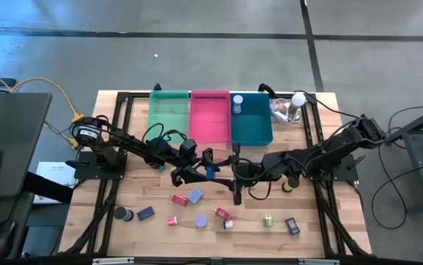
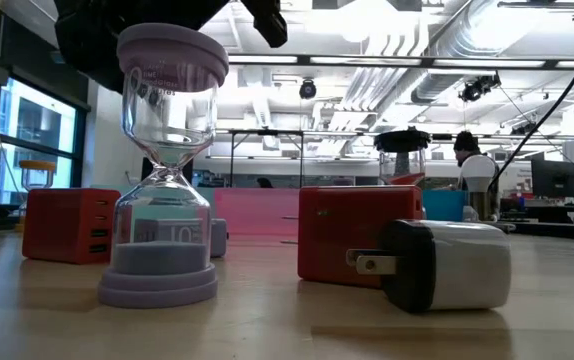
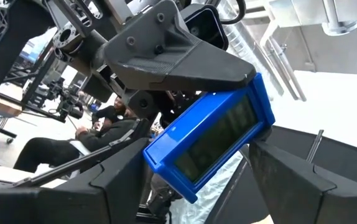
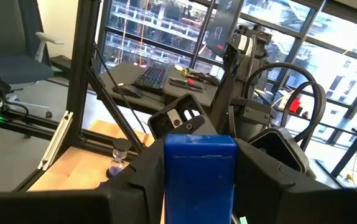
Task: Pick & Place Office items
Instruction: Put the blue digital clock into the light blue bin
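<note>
Left gripper: part open around blue block, table centre.
Right gripper: fingers closed on the block, from 3 o'clock.
Teal bin: holds a small clear item at 11 o'clock.
Green bin, pink bin: nothing seen inside.
Other office items: loose at 6 o'clock.

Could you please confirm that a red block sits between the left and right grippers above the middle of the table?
Not quite: the block is blue, not red, as the right wrist view shows. It does sit between the left gripper and the right gripper above the middle of the table.
</note>
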`<state>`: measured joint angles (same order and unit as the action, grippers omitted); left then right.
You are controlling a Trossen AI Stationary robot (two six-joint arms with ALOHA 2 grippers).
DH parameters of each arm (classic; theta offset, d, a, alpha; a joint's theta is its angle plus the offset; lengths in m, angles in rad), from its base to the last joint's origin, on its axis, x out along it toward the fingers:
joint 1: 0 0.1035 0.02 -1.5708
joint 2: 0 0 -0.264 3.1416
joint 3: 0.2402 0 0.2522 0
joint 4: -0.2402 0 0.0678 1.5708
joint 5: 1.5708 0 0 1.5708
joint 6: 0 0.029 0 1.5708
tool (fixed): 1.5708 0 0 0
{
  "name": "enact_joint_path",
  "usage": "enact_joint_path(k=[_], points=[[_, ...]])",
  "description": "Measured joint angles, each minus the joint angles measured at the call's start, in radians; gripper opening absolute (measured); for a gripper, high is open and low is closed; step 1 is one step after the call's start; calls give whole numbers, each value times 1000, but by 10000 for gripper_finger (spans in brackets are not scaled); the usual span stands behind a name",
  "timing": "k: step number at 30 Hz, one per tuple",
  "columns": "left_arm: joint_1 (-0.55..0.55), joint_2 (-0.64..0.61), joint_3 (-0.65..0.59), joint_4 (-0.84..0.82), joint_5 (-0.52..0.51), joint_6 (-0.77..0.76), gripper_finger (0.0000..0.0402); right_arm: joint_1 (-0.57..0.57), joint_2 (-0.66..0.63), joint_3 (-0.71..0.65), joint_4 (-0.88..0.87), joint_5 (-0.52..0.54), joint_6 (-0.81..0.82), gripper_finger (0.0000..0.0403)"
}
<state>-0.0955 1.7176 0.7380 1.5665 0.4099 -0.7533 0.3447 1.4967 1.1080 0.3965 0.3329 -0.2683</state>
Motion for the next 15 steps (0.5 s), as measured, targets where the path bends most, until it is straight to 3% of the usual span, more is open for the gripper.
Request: enact_joint_path(k=[15], points=[[0, 0, -1, -1, 34, -31, 186, 6, -2, 2, -44, 0, 14, 145]])
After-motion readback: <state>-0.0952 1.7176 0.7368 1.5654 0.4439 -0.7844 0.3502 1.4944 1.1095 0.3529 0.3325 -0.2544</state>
